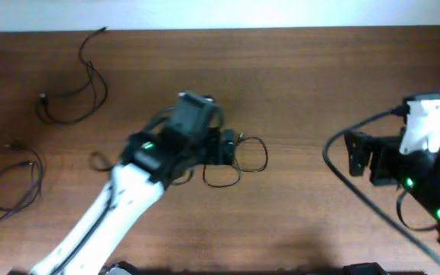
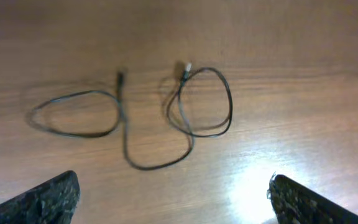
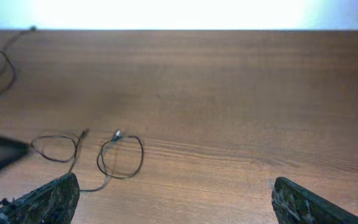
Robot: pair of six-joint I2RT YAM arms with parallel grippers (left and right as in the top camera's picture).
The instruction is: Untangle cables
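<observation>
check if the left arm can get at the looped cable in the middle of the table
Probably yes: the left gripper hangs open over that cable, which lies loose on the table, and nothing shows between them.

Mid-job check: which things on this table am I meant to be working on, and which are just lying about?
Job:
- thin cable at top left
- thin cable at far left
- thin cable at centre, in front of the open left gripper

Not the job:
- thick cable on the right arm
- table
</observation>
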